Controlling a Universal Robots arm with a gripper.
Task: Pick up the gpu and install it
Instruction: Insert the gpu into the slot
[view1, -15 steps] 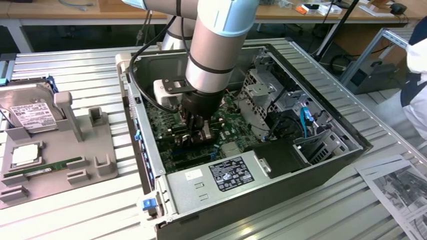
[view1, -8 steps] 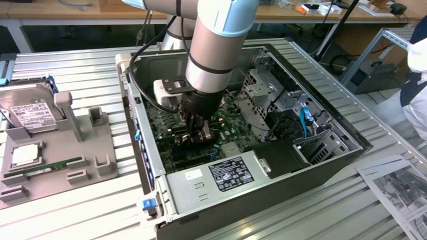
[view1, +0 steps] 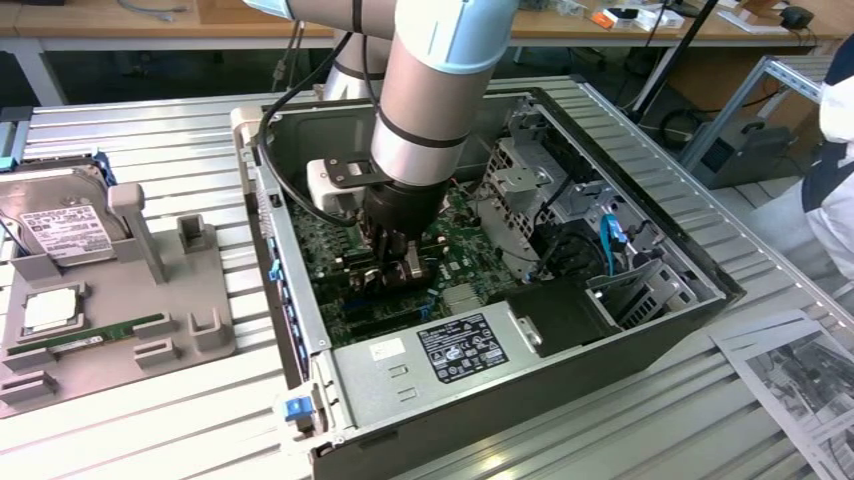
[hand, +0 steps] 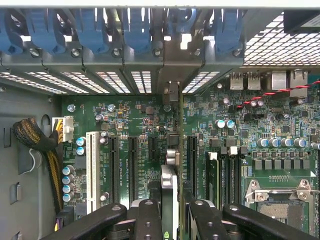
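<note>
— Slatted metal counter (view1: 160, 420), open computer case (view1: 694, 300) lying on its side across the middle. Where is the arm?

— Reaching down into the case from the counter's far edge. The gripper (view1: 396, 272) sits low over the green motherboard (view1: 314, 250), near the case wall that carries the blue slot latches (hand: 135, 27).

— Is it holding anything?

— Yes. From the wrist, the gripper (hand: 169, 212) has its black fingers (hand: 147, 220) closed on the gpu (hand: 169, 185), one on each side. The card stands on edge, thin and upright, running toward the slot openings in the case's rear wall, between the black expansion slots (hand: 132, 167). Whether its edge is seated in a slot cannot be told.

— Anything else on the counter?

— A grey parts fixture (view1: 120, 310) near the exterior view's left edge. It carries a hard drive (view1: 60, 225) with a white label, a square processor (view1: 47, 310) and a green memory stick (view1: 100, 335). A printed sheet (view1: 801, 385) lies at the near corner on the exterior view's right.
</note>
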